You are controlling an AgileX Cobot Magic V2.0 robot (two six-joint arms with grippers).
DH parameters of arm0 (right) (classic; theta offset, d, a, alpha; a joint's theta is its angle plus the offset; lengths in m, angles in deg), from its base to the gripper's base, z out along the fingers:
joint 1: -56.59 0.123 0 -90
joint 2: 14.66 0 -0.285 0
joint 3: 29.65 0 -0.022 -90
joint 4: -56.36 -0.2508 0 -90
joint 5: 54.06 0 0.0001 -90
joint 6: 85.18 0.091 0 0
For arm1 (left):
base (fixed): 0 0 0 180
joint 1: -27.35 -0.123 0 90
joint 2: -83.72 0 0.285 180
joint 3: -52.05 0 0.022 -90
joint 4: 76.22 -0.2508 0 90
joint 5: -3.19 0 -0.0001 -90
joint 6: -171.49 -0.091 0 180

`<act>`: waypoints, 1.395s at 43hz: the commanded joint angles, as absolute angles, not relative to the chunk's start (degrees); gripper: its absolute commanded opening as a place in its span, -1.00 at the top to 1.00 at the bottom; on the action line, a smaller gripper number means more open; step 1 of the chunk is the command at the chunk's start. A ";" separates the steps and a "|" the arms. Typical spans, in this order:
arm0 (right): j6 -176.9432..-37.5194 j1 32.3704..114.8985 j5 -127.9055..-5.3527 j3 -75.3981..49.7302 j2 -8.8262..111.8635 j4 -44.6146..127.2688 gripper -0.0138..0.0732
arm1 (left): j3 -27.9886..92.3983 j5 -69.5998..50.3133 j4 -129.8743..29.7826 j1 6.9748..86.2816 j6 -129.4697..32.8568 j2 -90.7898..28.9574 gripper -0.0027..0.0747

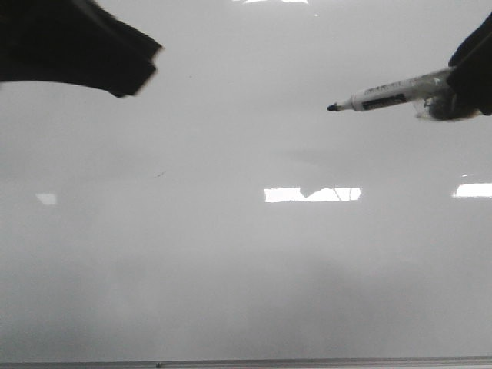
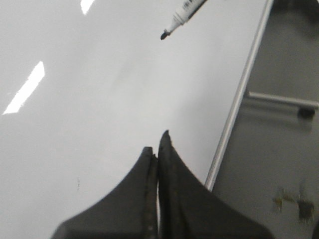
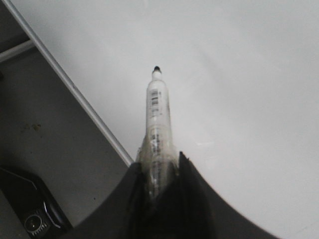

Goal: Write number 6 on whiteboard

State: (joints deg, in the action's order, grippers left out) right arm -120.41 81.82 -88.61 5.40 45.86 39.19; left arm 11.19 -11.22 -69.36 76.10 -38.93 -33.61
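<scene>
Above the whiteboard [image 1: 231, 269], toward its right side, the right gripper [image 3: 158, 174] is clamped on a marker [image 1: 388, 96], cap off, black tip aimed at the board's middle and apparently clear of the surface. No number 6 is visible; the board looks blank apart from faint specks. Judged step: approach, before the first stroke. Next move calls for lowering the tip to light contact. Left gripper [image 2: 157, 149] hangs over the board's left part, fingers pressed together, holding nothing.
</scene>
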 commanded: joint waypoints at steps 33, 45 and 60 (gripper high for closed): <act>-120.91 86.17 -63.81 -15.99 74.15 34.30 0.84 | -7.99 -1.09 -60.37 75.36 -38.30 -75.90 0.98; -120.91 89.17 -67.68 -20.31 82.31 33.09 0.84 | -7.99 -1.09 -60.37 75.36 -38.30 -75.90 0.98; -120.85 90.34 -72.99 -16.84 84.95 33.88 0.82 | -8.12 -1.16 -60.37 75.36 -38.30 -75.90 0.98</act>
State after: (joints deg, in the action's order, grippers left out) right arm -120.51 92.41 -76.54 -16.80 89.42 33.52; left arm -9.66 -5.84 -61.13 75.44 -38.93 -76.39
